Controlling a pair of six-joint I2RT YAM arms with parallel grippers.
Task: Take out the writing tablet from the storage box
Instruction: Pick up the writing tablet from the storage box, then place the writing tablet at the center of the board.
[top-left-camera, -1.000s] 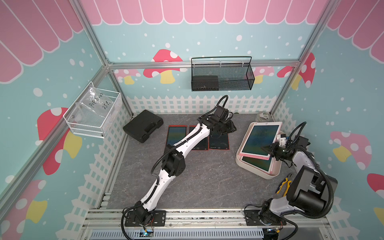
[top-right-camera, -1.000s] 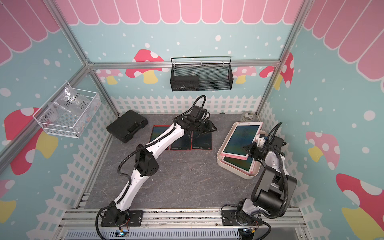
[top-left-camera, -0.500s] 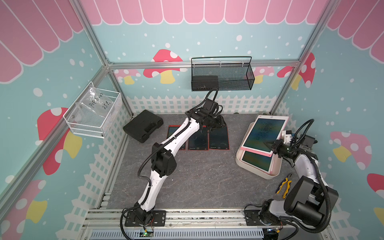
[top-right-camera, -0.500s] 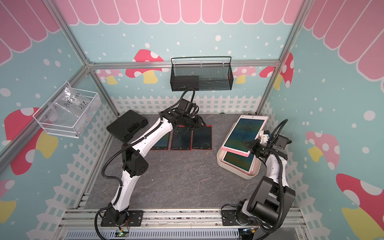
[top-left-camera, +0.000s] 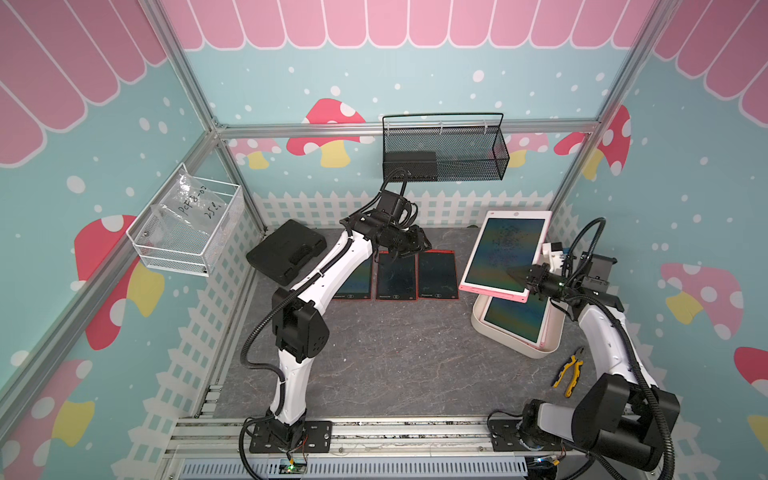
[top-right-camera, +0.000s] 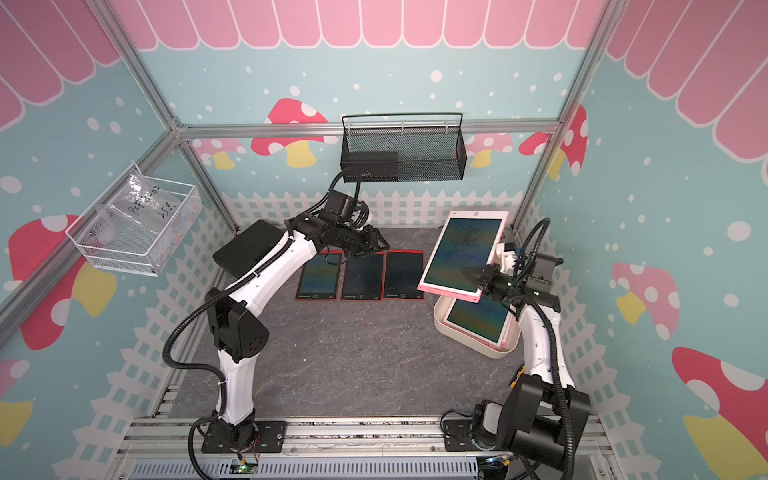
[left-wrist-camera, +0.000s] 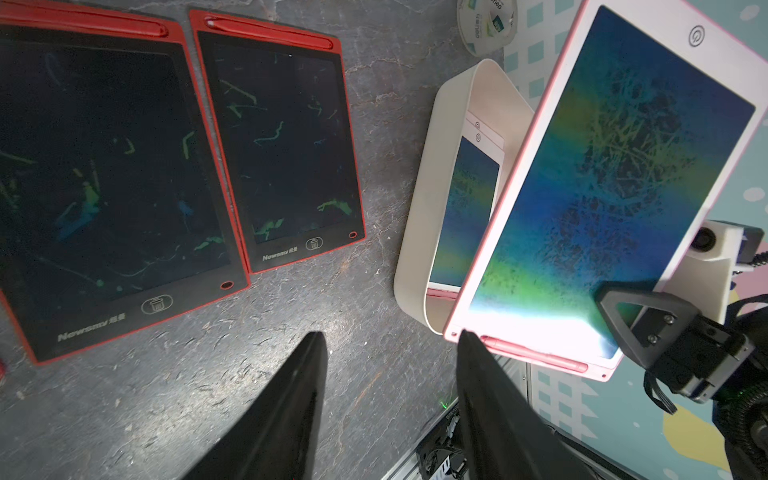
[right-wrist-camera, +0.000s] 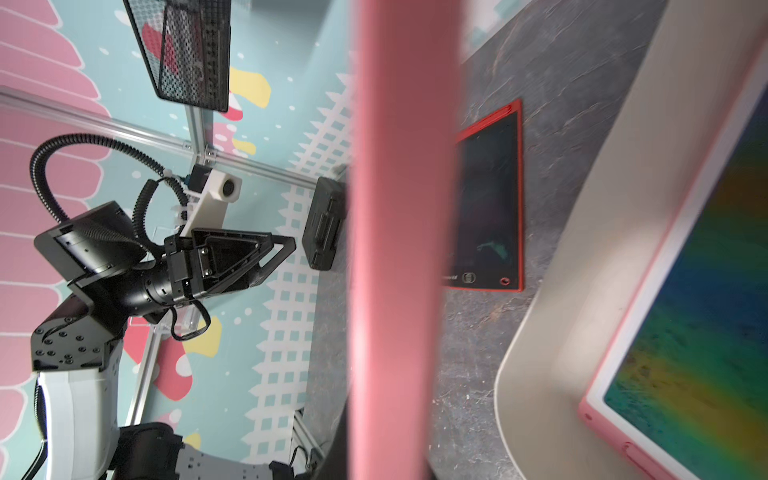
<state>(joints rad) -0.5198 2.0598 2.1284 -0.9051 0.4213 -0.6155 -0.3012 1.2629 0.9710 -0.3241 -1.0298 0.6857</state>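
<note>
A pink-framed writing tablet hangs tilted above the cream-white storage box at the right. My right gripper is shut on its right edge. In the right wrist view the tablet's pink edge hides the jaws. Another pink tablet lies flat inside the box. My left gripper stands open and holds nothing, raised over the back middle, beside the lifted tablet.
Three red-framed tablets lie side by side on the grey table at the back. A black case sits at the back left. Yellow pliers lie near the right arm. A black mesh basket and a white wire basket hang on the walls.
My right gripper has raised the pink tablet up off the box and tilted it steeper. The left arm has drawn back to the left, and its jaws have widened.
</note>
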